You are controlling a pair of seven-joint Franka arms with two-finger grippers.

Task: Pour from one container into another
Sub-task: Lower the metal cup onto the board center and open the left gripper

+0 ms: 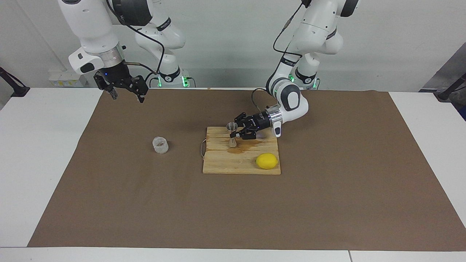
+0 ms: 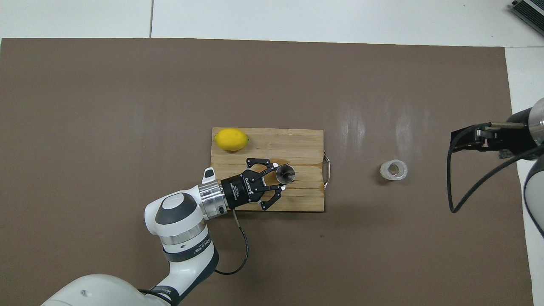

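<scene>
The silver hourglass jigger [image 1: 232,135] stands upright over the wooden board [image 1: 225,164]; it also shows in the overhead view [image 2: 284,173]. My left gripper [image 1: 236,134] reaches in sideways and is shut on the jigger's waist; it also shows in the overhead view [image 2: 279,177]. I cannot tell whether the jigger's base touches the board. The clear textured cup [image 1: 160,145] stands alone on the brown mat beside the board, toward the right arm's end; it also shows in the overhead view [image 2: 394,170]. My right gripper [image 1: 126,96] waits open and empty, high over the mat's side.
A yellow lemon [image 1: 266,161] lies on the board's corner farther from the robots, also in the overhead view [image 2: 231,139]. A wet stain [image 1: 249,145] marks the board beside the jigger. The board [image 2: 297,142] has a metal handle [image 2: 327,172] facing the cup.
</scene>
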